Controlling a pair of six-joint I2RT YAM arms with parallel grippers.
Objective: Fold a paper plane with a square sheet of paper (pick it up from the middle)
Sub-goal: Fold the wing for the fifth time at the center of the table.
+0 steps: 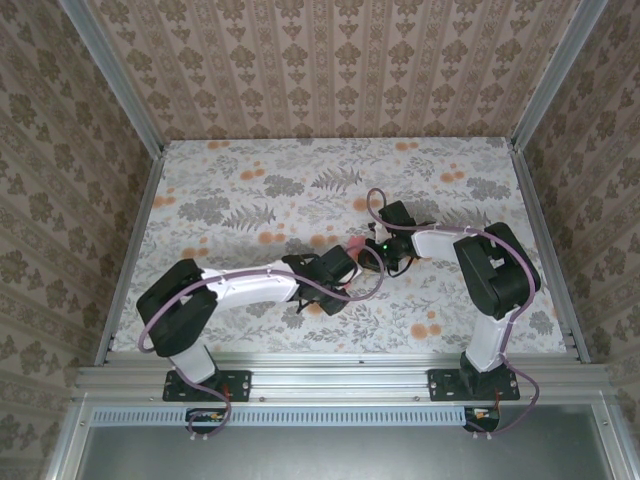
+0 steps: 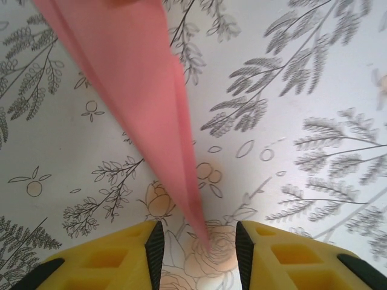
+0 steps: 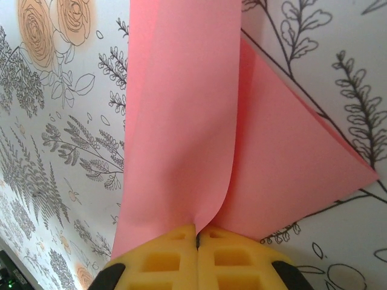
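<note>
1. Up close, the right end effector (image 3: pixel 198 232) is closed tight, its two yellow fingers (image 3: pixel 157 263) meeting on a pinched edge of the paper plane (image 3: pixel 181 121).
2. From that pinch the coral-pink paper runs away from the wrist camera as a long folded panel. A second, triangular flap spreads out to the right behind it, above the flower-printed bench (image 3: pixel 54 121).
3. Opposite, the left end effector (image 2: pixel 199 237) has its jaws apart. The slim pointed tip of the plane lies in the gap between the fingers, with bench print showing on either side of it, so this end effector is not clamping the paper.
4. Whether that tip touches the bench I cannot tell.
5. From above, both arms bend in toward the middle of the bench. The left arm (image 1: pixel 240 288) stretches low to the right, while the right arm (image 1: pixel 490 265) folds at the elbow and reaches left, and the wrists sit just beside each other with the pink paper between them.
6. Count: one paper plane, two arms, two end effectors.
</note>
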